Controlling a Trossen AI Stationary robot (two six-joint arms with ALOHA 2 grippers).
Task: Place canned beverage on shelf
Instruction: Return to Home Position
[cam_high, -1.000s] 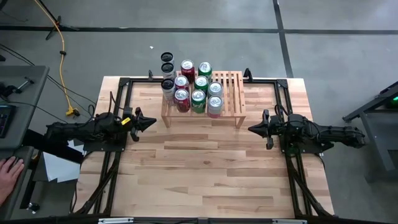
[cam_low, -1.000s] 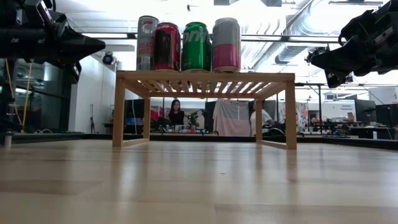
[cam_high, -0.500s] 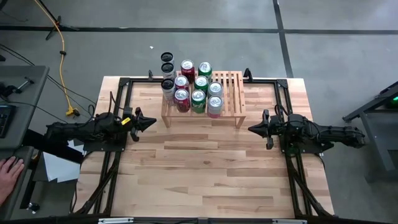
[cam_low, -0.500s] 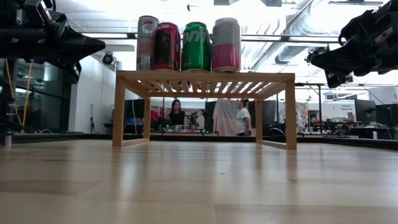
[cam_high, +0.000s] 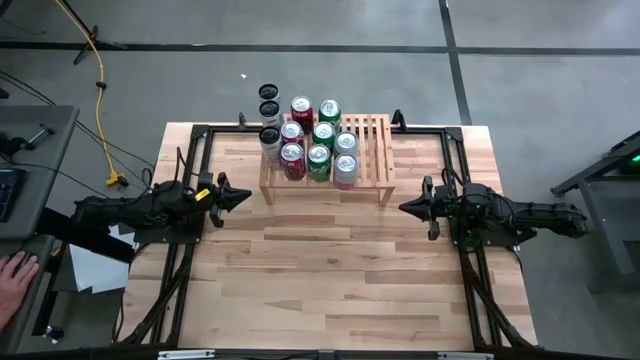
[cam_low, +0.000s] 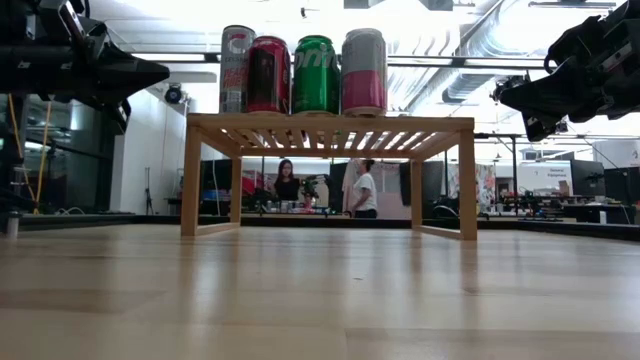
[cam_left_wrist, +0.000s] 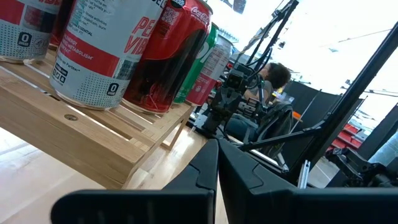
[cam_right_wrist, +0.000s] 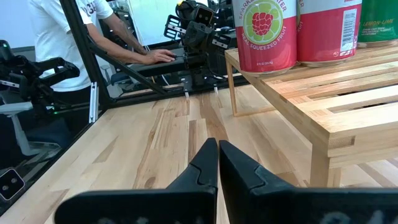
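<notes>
Bright, even light from above — pale glare across the table (cam_low: 300, 290), faint shadows.

Shelf (cam_high: 373, 140): low light-wood slatted rack, standing level at the table's far edge. Upright on its left part, in columns: white cans (cam_high: 270, 135), red cans (cam_high: 292, 153), green cans (cam_high: 318, 153), pink-white cans (cam_high: 345, 164).

This is a robotics lab, folks, in an open industrial hall: grey concrete floor (cam_high: 550, 80) under the wooden table (cam_high: 330, 270), a yellow cable (cam_high: 101, 95) snaking across it, bare ducts (cam_low: 470, 28) overhead. Beyond the table, a person (cam_low: 285, 182) and another (cam_low: 362, 190) show among what look like cluttered workbenches (cam_low: 560, 205). A black metal frame (cam_high: 190, 135) rims the tabletop.
</notes>
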